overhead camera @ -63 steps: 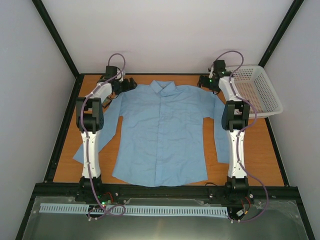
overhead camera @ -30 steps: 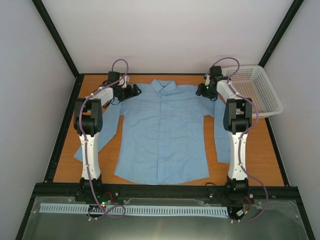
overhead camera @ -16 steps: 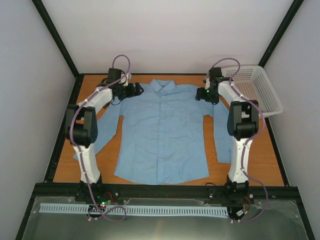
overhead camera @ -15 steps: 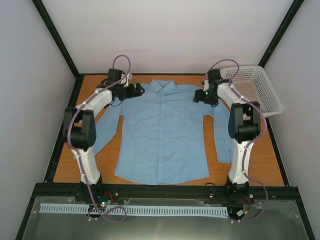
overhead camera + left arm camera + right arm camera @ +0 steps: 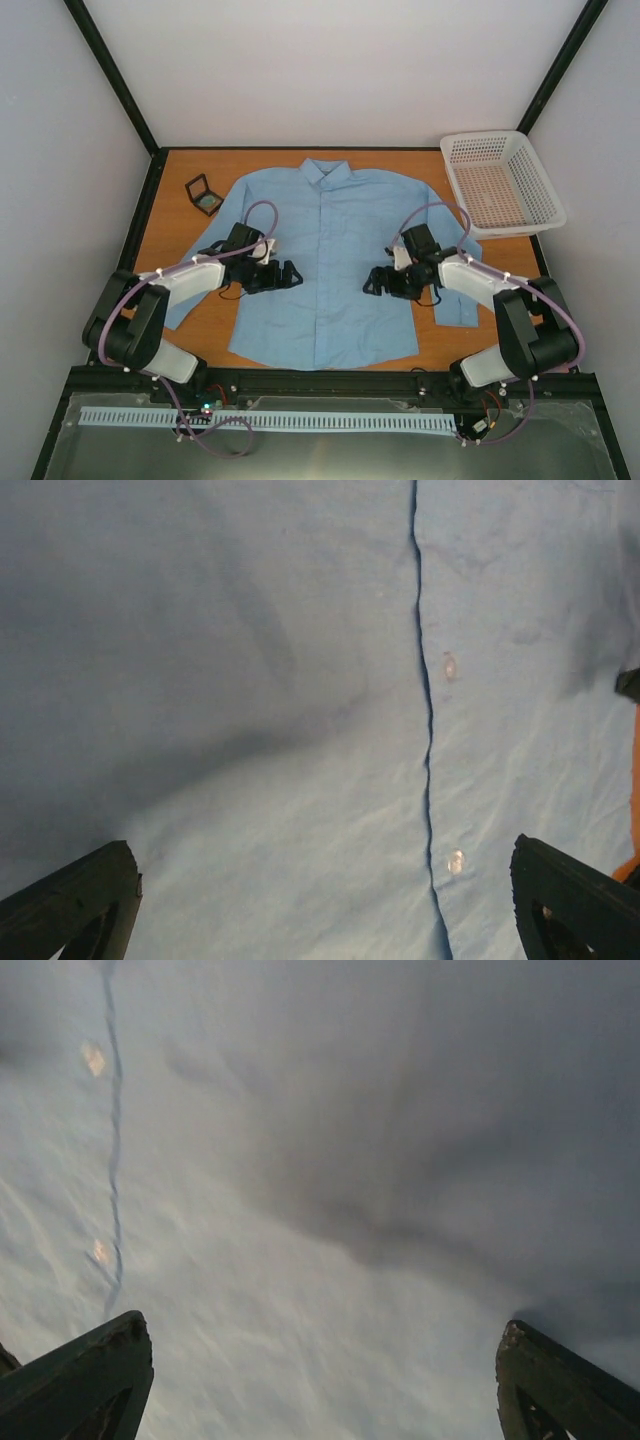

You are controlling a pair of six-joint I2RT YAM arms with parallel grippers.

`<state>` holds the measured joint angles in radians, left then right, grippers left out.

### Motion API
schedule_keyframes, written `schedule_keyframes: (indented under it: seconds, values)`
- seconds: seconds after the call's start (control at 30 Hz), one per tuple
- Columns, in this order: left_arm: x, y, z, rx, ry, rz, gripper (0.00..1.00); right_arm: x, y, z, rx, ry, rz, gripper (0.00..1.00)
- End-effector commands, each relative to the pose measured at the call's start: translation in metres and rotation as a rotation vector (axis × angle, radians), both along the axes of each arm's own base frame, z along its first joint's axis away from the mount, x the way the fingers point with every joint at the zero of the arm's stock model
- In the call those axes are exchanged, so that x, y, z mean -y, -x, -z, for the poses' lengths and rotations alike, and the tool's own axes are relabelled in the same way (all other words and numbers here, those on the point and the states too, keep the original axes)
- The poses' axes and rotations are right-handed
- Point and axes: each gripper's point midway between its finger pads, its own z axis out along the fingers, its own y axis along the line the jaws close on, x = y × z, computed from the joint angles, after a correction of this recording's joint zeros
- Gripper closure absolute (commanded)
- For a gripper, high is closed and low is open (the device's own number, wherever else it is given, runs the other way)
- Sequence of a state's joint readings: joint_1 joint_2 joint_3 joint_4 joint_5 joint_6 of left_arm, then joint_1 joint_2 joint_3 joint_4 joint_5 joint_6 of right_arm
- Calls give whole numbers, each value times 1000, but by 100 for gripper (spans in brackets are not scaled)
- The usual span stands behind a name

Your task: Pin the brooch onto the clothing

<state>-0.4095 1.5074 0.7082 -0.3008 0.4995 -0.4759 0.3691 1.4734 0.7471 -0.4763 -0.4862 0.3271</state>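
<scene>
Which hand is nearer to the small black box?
The left hand: it and the black box are on one side of the shirt buttons; the right hand is across them, towards the white basket.

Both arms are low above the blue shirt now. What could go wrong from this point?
1. Both the left gripper and the right gripper are open close over the shirt; a low move might drag and wrinkle it.
2. The brooch lies in the small black box at the far left, tiny and possibly hard to grasp cleanly.
</scene>
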Motion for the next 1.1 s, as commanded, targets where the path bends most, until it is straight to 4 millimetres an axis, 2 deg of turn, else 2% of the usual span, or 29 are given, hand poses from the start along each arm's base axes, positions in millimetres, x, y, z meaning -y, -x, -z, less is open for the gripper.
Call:
schedule_keyframes:
  seconds: [0.0,0.2,0.27,0.33,0.4,0.43,0.53,0.57,0.63,0.7,0.73,0.8,0.87,0.97,1.07]
  values:
    - [-11,12,2,-63,-11,-97,0,9,15,5,-18,-8,84,8]
    - [-41,34,35,-218,-156,-212,0,54,45,53,-151,204,248,7]
    - [-45,33,31,-199,-168,-222,0,67,55,65,-200,242,315,7]
    - [-46,26,17,-143,-162,-226,0,72,60,68,-213,241,347,7]
    - [-40,15,-9,-56,-112,-206,0,63,52,54,-165,192,316,6]
    - [-37,10,-24,-7,-88,-200,0,56,44,41,-123,153,279,1]
    - [-42,-16,-84,195,-60,-239,0,36,12,-17,59,61,165,0]
    - [-49,-26,-105,268,-62,-274,0,30,-4,-43,143,37,137,0]
    - [-70,-47,-141,394,-65,-355,1,23,-24,-80,264,13,95,0]
    - [-110,-71,-161,472,-145,-516,0,20,-42,-108,361,11,79,0]
    - [-131,-82,-166,490,-202,-602,0,19,-52,-118,399,19,81,0]
    - [-168,-104,-169,496,-314,-738,0,19,-67,-126,428,40,85,0]
    - [-199,-128,-163,474,-411,-830,0,17,-75,-131,437,42,80,0]
    - [-232,-161,-140,376,-469,-896,1,12,-78,-127,420,36,55,0]
    - [-252,-192,-112,321,-471,-907,12,12,-73,-120,413,35,41,0]
